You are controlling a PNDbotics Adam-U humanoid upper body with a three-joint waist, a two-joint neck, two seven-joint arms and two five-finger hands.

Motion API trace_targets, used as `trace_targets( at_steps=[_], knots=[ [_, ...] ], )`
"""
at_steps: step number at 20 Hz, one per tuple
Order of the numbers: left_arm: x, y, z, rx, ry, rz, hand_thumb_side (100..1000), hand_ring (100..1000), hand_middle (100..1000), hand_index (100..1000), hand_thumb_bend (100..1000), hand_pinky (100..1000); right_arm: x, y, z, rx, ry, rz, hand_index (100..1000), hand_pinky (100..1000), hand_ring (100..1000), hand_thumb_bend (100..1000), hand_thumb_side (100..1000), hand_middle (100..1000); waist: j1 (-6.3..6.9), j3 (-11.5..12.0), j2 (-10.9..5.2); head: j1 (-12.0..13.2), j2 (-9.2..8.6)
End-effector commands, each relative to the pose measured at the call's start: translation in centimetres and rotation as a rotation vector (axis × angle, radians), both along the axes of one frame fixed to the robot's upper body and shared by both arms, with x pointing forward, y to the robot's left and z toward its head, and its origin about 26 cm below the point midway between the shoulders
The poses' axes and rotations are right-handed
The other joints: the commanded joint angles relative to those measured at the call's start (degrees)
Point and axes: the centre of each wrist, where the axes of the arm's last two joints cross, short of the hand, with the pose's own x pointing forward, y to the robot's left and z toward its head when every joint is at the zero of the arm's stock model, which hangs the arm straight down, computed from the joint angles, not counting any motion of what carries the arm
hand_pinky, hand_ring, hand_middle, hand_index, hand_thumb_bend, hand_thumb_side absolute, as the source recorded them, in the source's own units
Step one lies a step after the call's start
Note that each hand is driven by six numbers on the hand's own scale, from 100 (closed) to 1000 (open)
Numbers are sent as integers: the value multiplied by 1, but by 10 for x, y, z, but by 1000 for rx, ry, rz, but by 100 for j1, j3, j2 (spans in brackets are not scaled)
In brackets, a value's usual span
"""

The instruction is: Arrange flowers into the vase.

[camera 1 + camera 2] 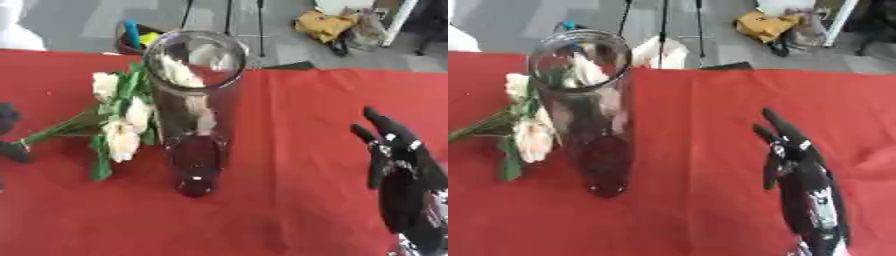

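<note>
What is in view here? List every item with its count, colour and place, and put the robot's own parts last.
vase: one, clear glass, upright on the table, left of centre.
flowers: one bunch, cream blooms on green stems, lying on the cloth left of the vase, blooms against its wall.
table: one, covered in red cloth, fills most of the view.
basket: one, dark, on the floor behind the table, holding blue and yellow things.
stand legs: several, black, on the grey floor beyond the table.
bags: a heap, yellow and tan, on the floor at far right.
left hand: black, only partly in view at the left edge, near the stem ends.
right hand: black, fingers straight, idle at lower right.
</note>
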Motion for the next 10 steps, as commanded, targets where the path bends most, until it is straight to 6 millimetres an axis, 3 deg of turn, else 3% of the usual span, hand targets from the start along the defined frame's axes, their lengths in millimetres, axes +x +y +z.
trace_targets(
  at_steps=[1,5,8,9,10],
  knots=[
    [-3,1,6,7,-26,-5,701,767,745,739,100,449,-2,-3,6,-4,-19,-1,907,920,1000,100,1000,241,34,-10,-173,14,39],
    [-2,23,20,123,-76,117,602,795,809,825,100,521,-2,-5,5,-8,-11,-4,907,921,1000,100,1000,240,64,5,-199,17,73],
    [-2,43,38,265,-129,268,547,782,809,846,100,539,-3,-5,4,-12,-6,-5,907,921,1000,100,1000,240,96,-9,-228,18,101],
    [-3,46,42,301,-134,305,487,794,811,855,100,549,-3,-6,4,-12,-5,-4,906,919,1000,100,1000,243,104,-19,-240,35,125],
    [-3,49,45,345,-136,341,502,796,817,859,100,551,-3,-6,3,-12,-3,-3,905,918,1000,100,1000,244,111,-32,-264,72,177]
  ],
)
